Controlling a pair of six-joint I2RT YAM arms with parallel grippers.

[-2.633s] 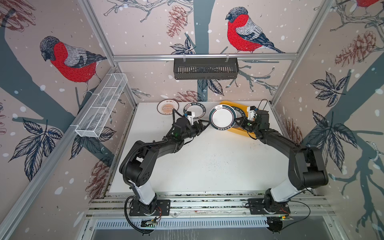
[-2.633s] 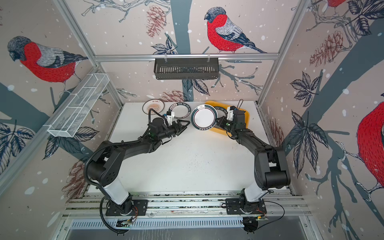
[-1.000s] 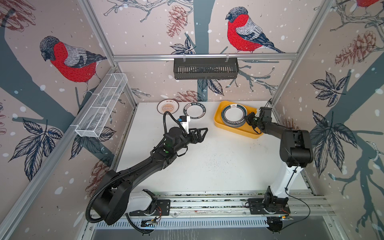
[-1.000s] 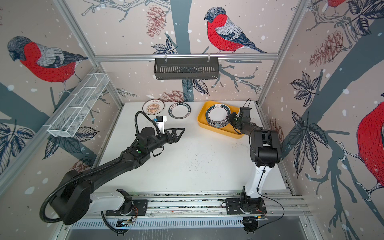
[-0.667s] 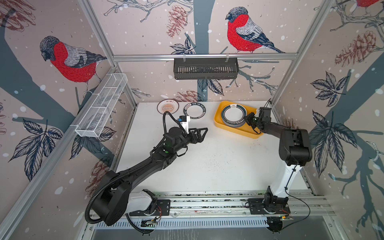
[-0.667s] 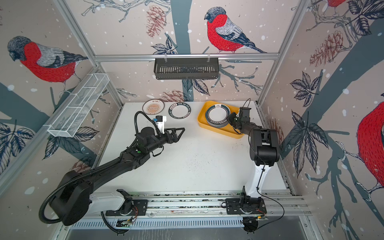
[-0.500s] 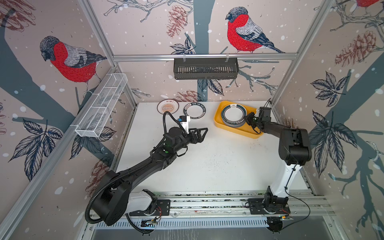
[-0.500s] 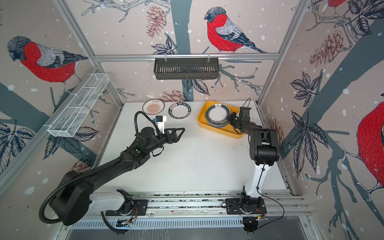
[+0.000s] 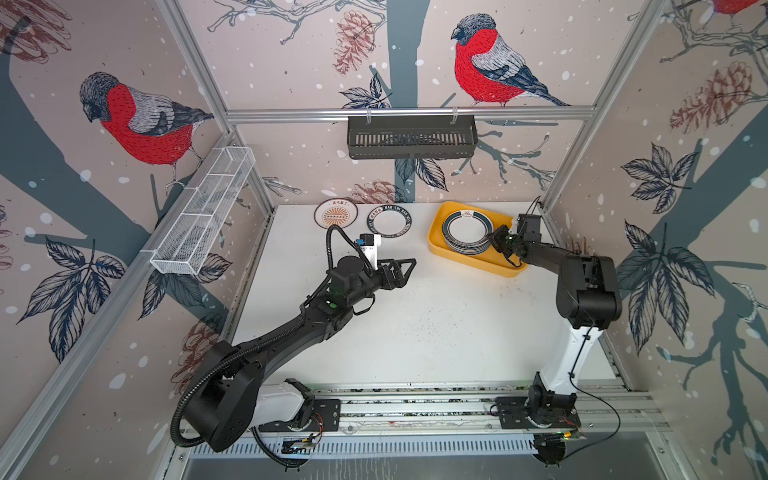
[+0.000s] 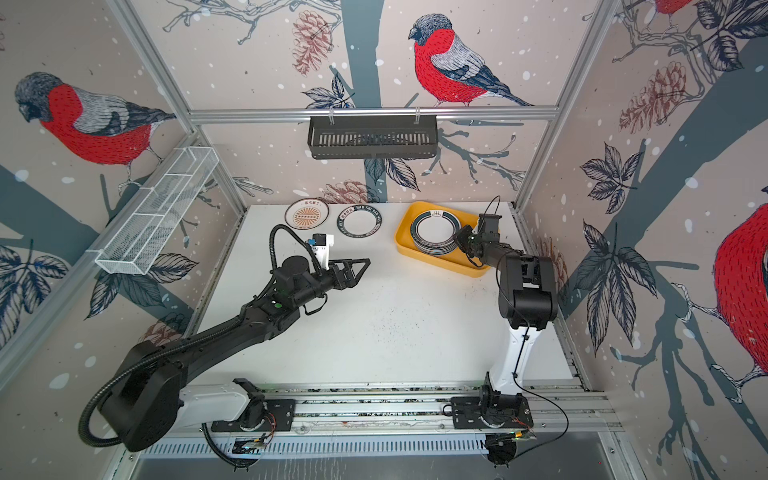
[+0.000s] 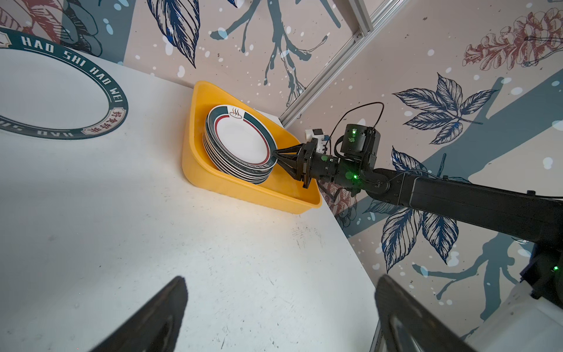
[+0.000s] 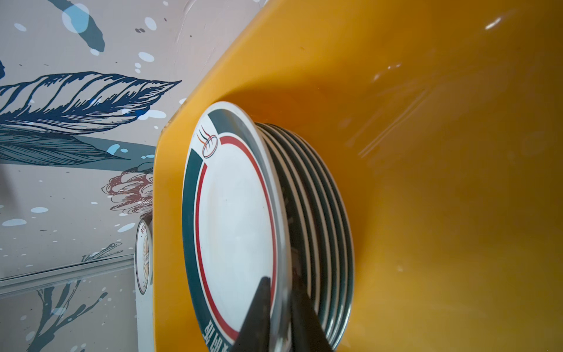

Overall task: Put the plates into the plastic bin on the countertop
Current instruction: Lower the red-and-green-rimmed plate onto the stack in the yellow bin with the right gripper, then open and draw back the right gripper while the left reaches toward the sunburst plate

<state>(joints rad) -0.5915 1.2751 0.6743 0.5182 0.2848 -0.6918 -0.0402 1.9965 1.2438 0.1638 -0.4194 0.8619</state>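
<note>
Most of the job looks done to me. The yellow plastic bin (image 9: 473, 262) sits at the far right corner of the bench (image 9: 436, 332), and toward its left end lies a neat stack of plates (image 9: 467, 232), six or seven rims deep in my right wrist view. The top plate (image 12: 231, 213), white with a dark green band, a red ring and a small steaming emblem, lies tilted on the others, its edge at my right pincer a little raised. My right pincer (image 12: 278, 286) is down inside the bin at that plate's edge, its two fingers straddling the rim, one over the face and one under the lip. The gap is narrow; whether the fingers pinch the rim or stand just clear of it I cannot tell. I judge this plate as good as delivered, with only the letting go and drawing clear to finish.

Two plates are left outside the bin, both flat on the bench along its far edge: the lettered-rim plate (image 9: 390, 222), near the bin's left end, and the sunburst plate (image 9: 336, 213) just beside it, further left. My left pincer (image 9: 409, 272) hovers over the bench in front of those two, jaws wide and empty, touching nothing. It is the nearer one, so I expect it to fetch them. Only a narrow strip at the bin's right end is bare, too little for either beside the stack
</note>
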